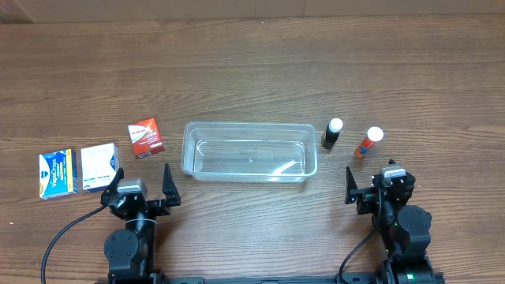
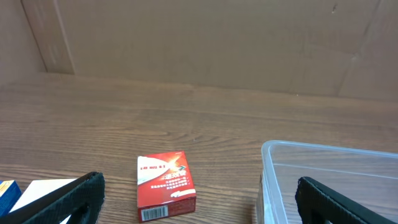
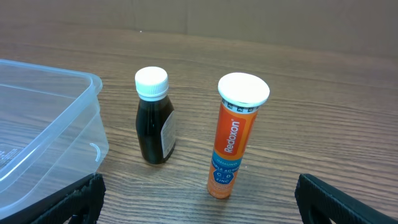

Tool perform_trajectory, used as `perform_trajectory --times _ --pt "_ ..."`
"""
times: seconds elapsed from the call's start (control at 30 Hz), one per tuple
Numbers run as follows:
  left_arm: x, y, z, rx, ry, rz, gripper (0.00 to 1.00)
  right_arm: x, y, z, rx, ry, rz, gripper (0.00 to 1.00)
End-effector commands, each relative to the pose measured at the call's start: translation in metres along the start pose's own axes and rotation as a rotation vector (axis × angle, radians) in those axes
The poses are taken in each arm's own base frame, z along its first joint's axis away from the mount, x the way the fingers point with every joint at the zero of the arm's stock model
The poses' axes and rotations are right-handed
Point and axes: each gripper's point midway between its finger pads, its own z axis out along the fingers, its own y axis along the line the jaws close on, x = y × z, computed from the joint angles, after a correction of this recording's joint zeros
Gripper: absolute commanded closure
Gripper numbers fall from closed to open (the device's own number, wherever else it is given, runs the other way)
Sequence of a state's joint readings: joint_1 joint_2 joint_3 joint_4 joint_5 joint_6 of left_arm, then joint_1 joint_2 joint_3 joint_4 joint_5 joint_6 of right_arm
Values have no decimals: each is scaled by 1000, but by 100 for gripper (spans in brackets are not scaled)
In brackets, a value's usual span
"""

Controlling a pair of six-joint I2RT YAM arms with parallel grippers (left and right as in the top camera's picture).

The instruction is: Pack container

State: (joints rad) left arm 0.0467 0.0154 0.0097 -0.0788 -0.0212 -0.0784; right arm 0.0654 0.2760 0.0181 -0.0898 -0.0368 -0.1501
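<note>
Two pincers, both empty, fingers spread wide: left gripper (image 1: pixel 140 186), right gripper (image 1: pixel 375 184). Clear rectangular plastic container (image 1: pixel 245 124) lies ahead of and between them. Small red cardboard box (image 2: pixel 165 185) sits ahead of the left gripper; dark white-capped bottle (image 3: pixel 154 118) and orange white-capped tube (image 3: pixel 233 140) stand ahead of the right gripper.

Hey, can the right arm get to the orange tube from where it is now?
Probably yes. The orange tube stands upright just ahead of the open right gripper, bare table between them. The dark bottle stands apart to its left and the container further left, so neither seems in the way.
</note>
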Motion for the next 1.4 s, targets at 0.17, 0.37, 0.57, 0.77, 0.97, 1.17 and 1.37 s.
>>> perform_trajectory --times 0.17,0.37,0.57,0.77,0.97,1.17,1.37 --pt "-1 -1 0 10 -9 -15 0 3 -2 1 12 4 9 0" --pt "-1 -1 0 10 -9 -15 0 3 -2 1 12 4 9 0" --pt "-1 -1 0 10 -9 -15 0 3 -2 1 13 3 41 0" --pt "-1 -1 0 10 -8 -16 0 3 -2 1 13 2 146 0" --pt "-3 -1 -2 5 5 -93 0 -9 -3 -2 13 -6 164 0" --pt "-16 -2 -10 2 26 -105 0 -30 -4 -10 13 -13 197 0" --pt "-49 -4 -20 4 20 -105 0 -61 -6 -23 11 -26 256 0"
